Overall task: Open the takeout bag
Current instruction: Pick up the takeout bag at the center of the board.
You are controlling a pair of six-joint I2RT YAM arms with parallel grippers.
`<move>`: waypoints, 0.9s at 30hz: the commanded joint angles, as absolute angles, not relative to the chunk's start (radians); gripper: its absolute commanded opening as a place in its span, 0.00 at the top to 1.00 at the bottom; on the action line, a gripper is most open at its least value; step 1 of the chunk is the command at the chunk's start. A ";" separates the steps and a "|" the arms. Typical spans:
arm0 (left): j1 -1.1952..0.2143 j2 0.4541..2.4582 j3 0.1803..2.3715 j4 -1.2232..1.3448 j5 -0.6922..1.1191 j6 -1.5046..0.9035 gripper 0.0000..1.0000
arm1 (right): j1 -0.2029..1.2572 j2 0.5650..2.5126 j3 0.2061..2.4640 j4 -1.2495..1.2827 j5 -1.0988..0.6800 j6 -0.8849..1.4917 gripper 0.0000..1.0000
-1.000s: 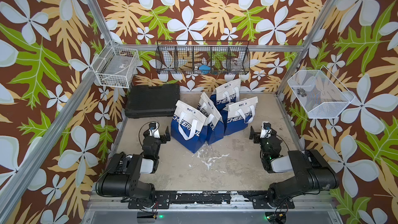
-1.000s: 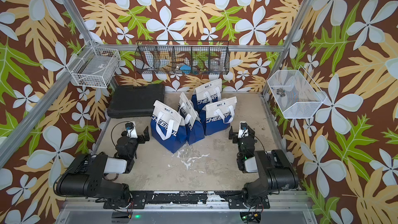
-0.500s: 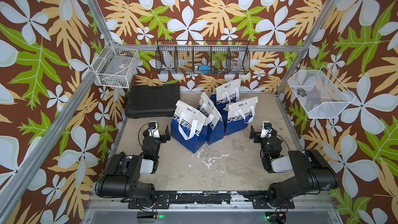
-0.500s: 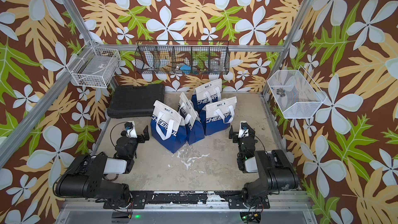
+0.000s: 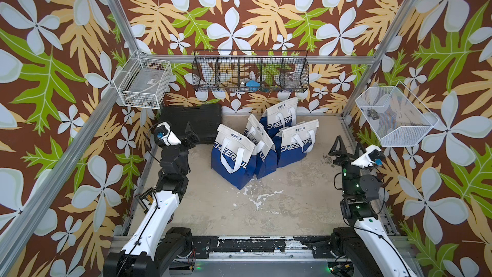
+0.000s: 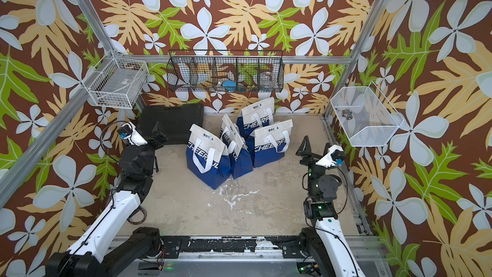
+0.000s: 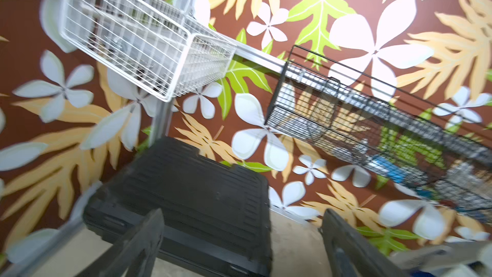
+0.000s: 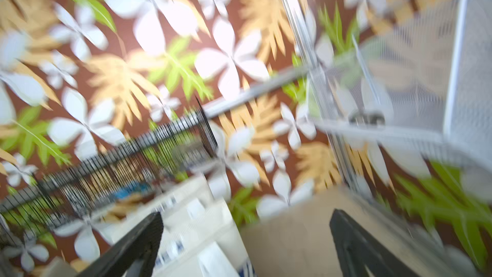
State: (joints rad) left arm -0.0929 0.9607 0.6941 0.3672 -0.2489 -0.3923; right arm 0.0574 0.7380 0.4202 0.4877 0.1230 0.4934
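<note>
Left fingers (image 7: 143, 241) are spread wide w/ nothing btwn them. Right fingers (image 8: 138, 241) are the same, wide apart & empty. Each set hangs over its own side of the tabletop (image 5: 266, 209), well apart from the bags (image 5: 266, 145).

Four blue-and-white bags stand bunched mid-tabletop toward the back wall, touching one another, tops pinched together. We can't tell which is the target; the front bag (image 5: 234, 166) is the easiest reach. White strap handles (image 5: 241, 155) droop down its face.

We judge it soft & light, prob. empty, so a one-sided push would slide or tip it. Best hold, we think: pinch each top edge near the handle roots & pull apart. A black case (image 5: 191, 118) lies near, by the left arm.
</note>
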 commanded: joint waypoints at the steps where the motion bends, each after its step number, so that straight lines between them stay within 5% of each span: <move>1: -0.160 0.933 0.739 -0.033 -0.144 -0.547 0.05 | 0.191 0.912 0.775 -0.034 -0.067 0.538 0.01; 4: -0.213 0.914 0.778 -0.147 -0.150 -0.515 0.08 | 0.501 1.037 1.014 -0.228 0.183 0.469 0.00; 8: -0.215 0.906 0.856 -0.262 -0.071 -0.489 0.17 | 0.824 1.147 1.180 -0.222 0.214 0.261 0.07; 11: -0.214 0.898 0.905 -0.292 -0.011 -0.498 0.24 | 0.839 1.322 1.347 -0.326 0.097 0.235 0.22; 17: -0.213 0.922 0.907 -0.283 0.099 -0.522 0.31 | 0.841 1.584 1.554 -0.427 0.031 0.165 0.30; 21: -0.212 0.931 0.873 -0.253 0.183 -0.556 0.37 | 0.847 1.680 1.630 -0.475 0.003 0.139 0.37; 27: -0.212 0.927 0.818 -0.210 0.240 -0.583 0.39 | 0.853 1.732 1.634 -0.469 -0.033 0.145 0.62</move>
State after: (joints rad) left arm -0.2123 0.9310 0.8288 -0.2485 0.1844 -0.5636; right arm 0.8516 1.7267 1.6356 -0.4564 -0.0090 0.1528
